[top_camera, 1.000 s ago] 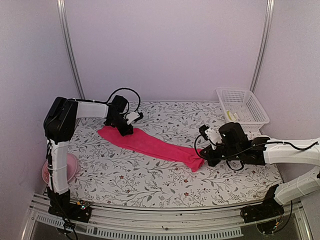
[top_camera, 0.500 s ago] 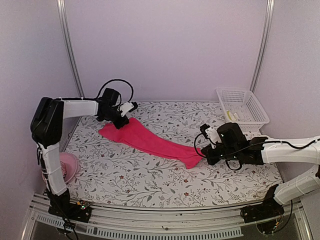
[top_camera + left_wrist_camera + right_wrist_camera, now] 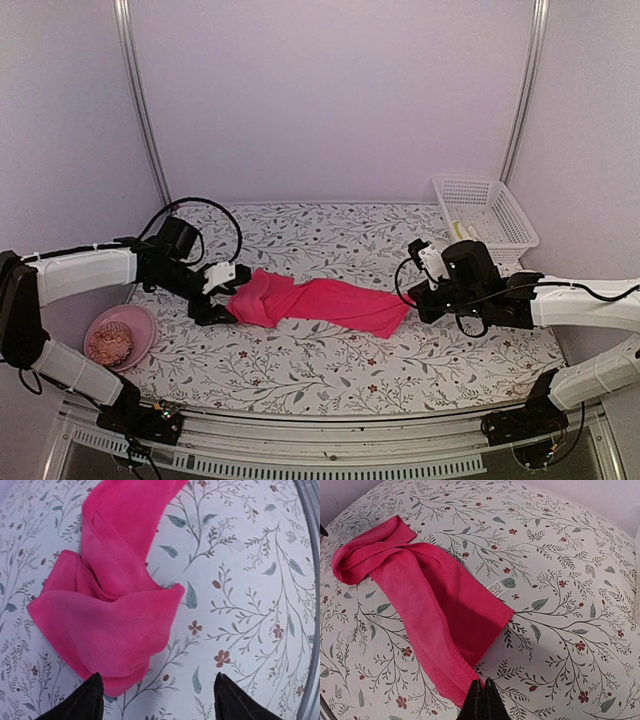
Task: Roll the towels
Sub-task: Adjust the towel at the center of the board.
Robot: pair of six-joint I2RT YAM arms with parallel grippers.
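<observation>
Left claw [image 3: 159, 700] swung nearer, open over pink towel [image 3: 110, 605]

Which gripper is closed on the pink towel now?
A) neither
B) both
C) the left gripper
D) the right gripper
D: the right gripper is shut on a corner of the pink towel, while the left gripper stands open at the towel's bunched end.

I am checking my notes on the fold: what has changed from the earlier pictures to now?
The left fingers pulled the far left end of the pink towel toward the near edge, bunching it, then opened and let go. The right fingers stay shut on its other end; the basket has not moved.
</observation>
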